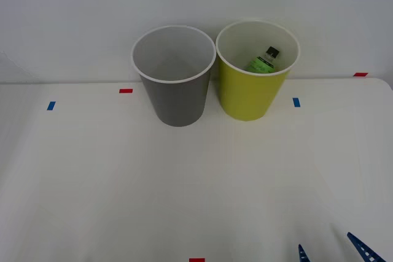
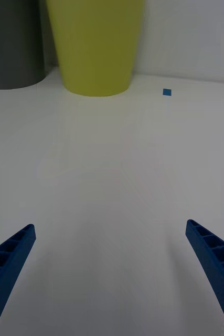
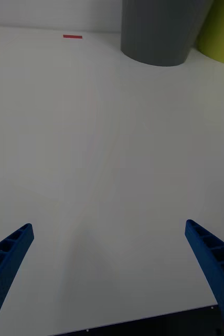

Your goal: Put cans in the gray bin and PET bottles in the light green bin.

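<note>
- PET bottle (image 1: 264,59) lies inside light green bin (image 1: 252,93), upper right of centre in front view; gray bin (image 1: 177,99) touches it on the left.
- Right gripper (image 1: 334,251), lower right corner, fingers spread, holding nothing; left gripper (image 3: 109,273) likewise spread over bare table (image 1: 184,194).
- Risk looks low: a careless sweep toward the frame top could knock the bins.

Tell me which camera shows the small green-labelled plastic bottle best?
The front view: it looks down into the round yellow-green plastic bin, where the small clear bottle with green label and black cap lies. Both wrist views catch just that bin's outer wall.
</note>
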You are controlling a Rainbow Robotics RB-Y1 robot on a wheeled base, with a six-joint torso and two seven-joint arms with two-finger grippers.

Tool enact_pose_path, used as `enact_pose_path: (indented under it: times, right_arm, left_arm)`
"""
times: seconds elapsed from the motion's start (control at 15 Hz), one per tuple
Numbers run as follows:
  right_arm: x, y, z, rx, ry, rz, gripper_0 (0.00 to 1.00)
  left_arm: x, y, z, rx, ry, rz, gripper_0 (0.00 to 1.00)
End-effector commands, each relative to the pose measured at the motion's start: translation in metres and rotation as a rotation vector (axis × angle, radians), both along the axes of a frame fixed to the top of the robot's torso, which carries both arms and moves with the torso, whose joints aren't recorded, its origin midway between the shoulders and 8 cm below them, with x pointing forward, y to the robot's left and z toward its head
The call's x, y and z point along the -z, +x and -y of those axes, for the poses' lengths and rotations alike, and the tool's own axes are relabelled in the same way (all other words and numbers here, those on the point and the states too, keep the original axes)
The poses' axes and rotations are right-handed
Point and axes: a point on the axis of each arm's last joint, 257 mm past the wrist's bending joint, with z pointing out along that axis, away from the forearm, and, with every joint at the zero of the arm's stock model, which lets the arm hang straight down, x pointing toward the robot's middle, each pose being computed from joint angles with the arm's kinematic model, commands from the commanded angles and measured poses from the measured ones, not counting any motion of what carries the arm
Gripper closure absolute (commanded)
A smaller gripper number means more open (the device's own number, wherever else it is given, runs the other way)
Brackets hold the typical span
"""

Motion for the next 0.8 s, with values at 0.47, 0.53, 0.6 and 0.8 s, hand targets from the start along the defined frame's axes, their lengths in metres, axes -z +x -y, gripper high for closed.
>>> enact_pose_path:
  times: [0.47, 0.53, 0.6, 0.8]
  right_arm:
    - [0.0, 0.0, 0.0, 0.0, 0.0, 0.0, 0.0]
    - [0.0, 0.0, 0.0, 0.0, 0.0, 0.0, 0.0]
    - [0.0, 0.0, 0.0, 0.0, 0.0, 0.0, 0.0]
    - [0.0, 0.0, 0.0, 0.0, 0.0, 0.0, 0.0]
  left_arm:
    - [0.0, 0.0, 0.0, 0.0, 0.0, 0.0, 0.0]
    - [0.0, 0.0, 0.0, 0.0, 0.0, 0.0, 0.0]
    - [0.0, 0.0, 0.0, 0.0, 0.0, 0.0, 0.0]
    - [0.0, 0.0, 0.0, 0.0, 0.0, 0.0, 0.0]
